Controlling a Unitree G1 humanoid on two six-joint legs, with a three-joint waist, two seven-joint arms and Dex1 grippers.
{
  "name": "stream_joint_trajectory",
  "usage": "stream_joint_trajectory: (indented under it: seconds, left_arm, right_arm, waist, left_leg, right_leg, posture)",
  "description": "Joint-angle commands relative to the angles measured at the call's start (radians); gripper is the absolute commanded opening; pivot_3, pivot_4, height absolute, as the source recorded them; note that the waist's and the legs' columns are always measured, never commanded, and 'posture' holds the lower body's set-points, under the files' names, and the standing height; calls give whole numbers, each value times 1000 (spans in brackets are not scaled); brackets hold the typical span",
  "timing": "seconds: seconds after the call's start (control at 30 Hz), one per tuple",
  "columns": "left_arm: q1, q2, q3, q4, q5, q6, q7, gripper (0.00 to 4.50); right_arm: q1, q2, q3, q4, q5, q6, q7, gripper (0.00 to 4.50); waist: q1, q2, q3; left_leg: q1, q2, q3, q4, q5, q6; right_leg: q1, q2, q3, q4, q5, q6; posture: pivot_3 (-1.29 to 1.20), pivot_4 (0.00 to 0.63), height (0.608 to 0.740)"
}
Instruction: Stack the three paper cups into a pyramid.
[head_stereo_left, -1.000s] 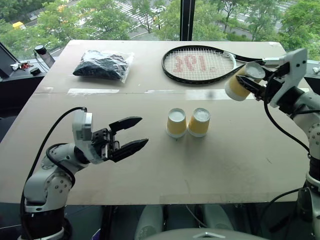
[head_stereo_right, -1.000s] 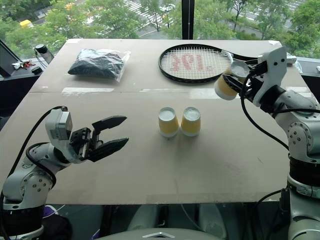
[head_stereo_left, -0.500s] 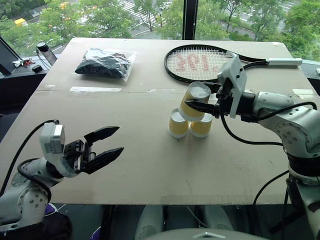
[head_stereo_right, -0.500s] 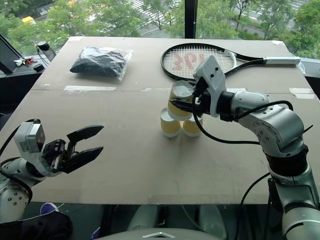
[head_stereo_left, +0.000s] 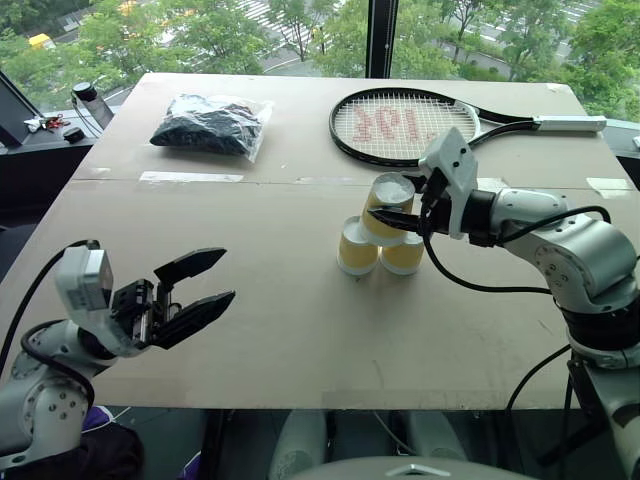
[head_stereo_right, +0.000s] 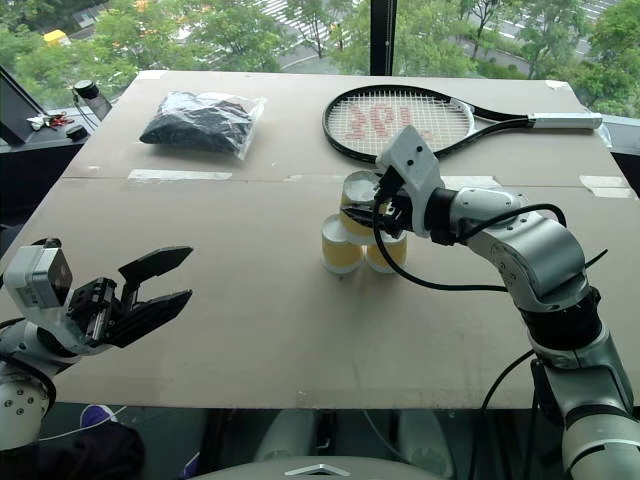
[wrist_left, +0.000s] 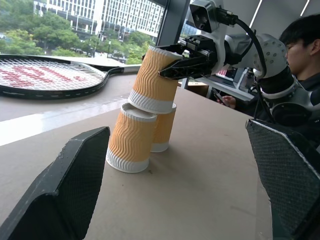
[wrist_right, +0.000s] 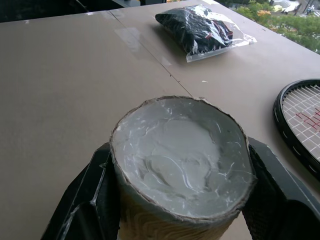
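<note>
Behind the right hand (wrist_left: 187, 55), a person (wrist_left: 304, 42), seated

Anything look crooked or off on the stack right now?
Yes: the top cup, clamped in the right gripper, sits tilted on the two base cups, not level. The base pair stands upright, touching side by side. Nothing spilled or crushed.

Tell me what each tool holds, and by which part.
The right tool grips the top cup by its ribbed sides, near the upturned base. The left tool holds nothing.
</note>
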Motion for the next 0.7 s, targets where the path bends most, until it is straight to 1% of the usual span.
stream_joint_trajectory:
  seconds: [0.03,0.1,0.13,0.23,0.37,0.53,0.6,0.7]
  left_arm:
    - [5,-1,6,-26,-18,-11,-3,4500]
    - [4,-3,2,-26,-15,-12,-2,4500]
    - [4,-4,0,-26,-13,-12,-2,4500]
    - [0,-6,-6,-28,-11,-12,1,4500]
    - [1,-7,-14,-34,-5,-10,14,4500]
    - [7,-16,-55,-56,39,-2,103,4500]
    - [15,-26,-80,-66,73,-14,136,4500]
    - [30,-41,-109,-77,104,-23,176,4500]
  right_arm:
    - [-10,-15,-17,-39,3,19,15,2336]
    - [-5,-23,-9,-37,-5,16,25,2336]
    - [-2,-26,-5,-33,-14,11,28,3356]
    - [0,-37,-4,-28,-29,-2,42,4458]
    - [0,-48,-43,-47,-17,-21,63,4458]
    - [53,-101,-129,-98,13,-94,129,4458]
    - [108,-114,-222,-124,82,-114,168,4458]
    - [231,-151,-341,-164,117,-190,231,4458]
  waist:
    - [0,0,0]
    - [1,0,0]
    - [1,0,0]
    - [0,0,0]
    - [0,0,0]
    - [4,0,0]
    - [2,-1,0]
    - [5,-1,0]
  left_leg:
    - [0,0,0,0,0,0]
    - [0,0,0,0,0,0]
    - [0,0,0,0,0,0]
    - [0,0,0,0,0,0]
    - [0,0,0,0,0,0]
    - [-1,0,-1,1,0,0]
    - [-1,0,-1,1,0,0]
    - [-1,0,-2,1,0,0]
  right_leg:
    - [0,0,0,0,0,0]
    - [0,0,0,0,0,0]
    - [0,0,0,0,0,0]
    - [0,0,0,0,0,0]
    - [0,0,0,0,0,0]
    - [0,0,-1,0,0,0]
    - [0,0,-1,0,0,0]
    - [1,0,-2,-1,0,0]
  posture:
    - [0,150,740]
    - [0,150,740]
    - [0,150,740]
    - [0,150,740]
    - [0,150,740]
    - [0,150,740]
    - [0,150,740]
    - [0,150,740]
